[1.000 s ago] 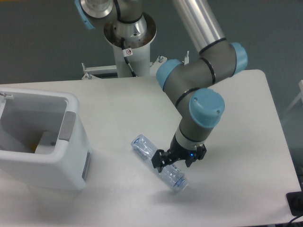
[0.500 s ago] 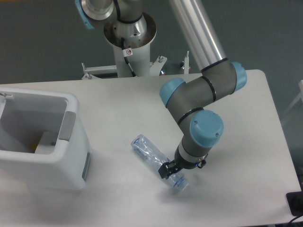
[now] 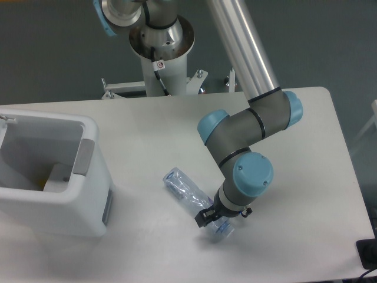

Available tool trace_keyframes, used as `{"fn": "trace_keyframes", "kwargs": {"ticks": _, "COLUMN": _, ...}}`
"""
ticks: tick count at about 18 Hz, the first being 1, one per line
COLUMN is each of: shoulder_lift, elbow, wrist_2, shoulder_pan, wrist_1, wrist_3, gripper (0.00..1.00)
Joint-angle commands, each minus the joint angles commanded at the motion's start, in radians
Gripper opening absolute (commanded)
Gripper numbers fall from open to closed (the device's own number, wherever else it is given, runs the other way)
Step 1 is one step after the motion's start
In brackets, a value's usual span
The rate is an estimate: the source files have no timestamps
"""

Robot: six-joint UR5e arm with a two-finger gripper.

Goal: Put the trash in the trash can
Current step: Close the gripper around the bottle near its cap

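Presently the white surface carries the trash can at the left edge and the crushed bottle lying well apart, near centre. Grasp step is in hand: the hand sits low over the bottle's near end; the jaws are still open. Next needed: confirmed grip, lift, carry leftward.

The gripper sits low over the crushed bottle, and the wrist housing above partly hides its jaws, which are spread, not yet closed on the plastic (the bottle's near end is covered too). The trash can is cut off by the left edge, and a small yellowish thing inside it is too unclear to name.
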Motion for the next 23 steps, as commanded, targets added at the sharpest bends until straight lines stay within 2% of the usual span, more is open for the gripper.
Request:
{"fn": "trace_keyframes", "kwargs": {"ticks": 5, "shoulder_lift": -0.002, "elbow": 0.003, "wrist_2": 0.0, "shoulder_pan": -0.014, "wrist_1": 0.0, "wrist_3": -0.002, "gripper": 0.52}}
{"fn": "trace_keyframes", "kwargs": {"ticks": 8, "shoulder_lift": 0.017, "elbow": 0.008, "wrist_2": -0.002, "shoulder_pan": -0.015, "wrist_1": -0.002, "wrist_3": -0.002, "gripper": 0.51}}
{"fn": "trace_keyframes", "kwargs": {"ticks": 11, "shoulder_lift": 0.06, "elbow": 0.026, "wrist_2": -0.047, "shoulder_pan": -0.015, "wrist_1": 0.0, "wrist_3": 0.0, "gripper": 0.51}}
{"fn": "trace_keyframes", "kwargs": {"ticks": 14, "shoulder_lift": 0.098, "elbow": 0.08, "wrist_2": -0.084, "shoulder_pan": -0.014, "wrist_1": 0.003, "wrist_3": 0.005, "gripper": 0.51}}
{"fn": "trace_keyframes", "kwargs": {"ticks": 19, "shoulder_lift": 0.146, "elbow": 0.147, "wrist_2": -0.213, "shoulder_pan": -0.008, "wrist_1": 0.011, "wrist_3": 0.012, "gripper": 0.51}}
{"fn": "trace_keyframes", "kwargs": {"ticks": 23, "shoulder_lift": 0.161, "elbow": 0.247, "wrist_2": -0.325, "shoulder_pan": -0.002, "wrist_1": 0.024, "wrist_3": 0.009, "gripper": 0.51}}
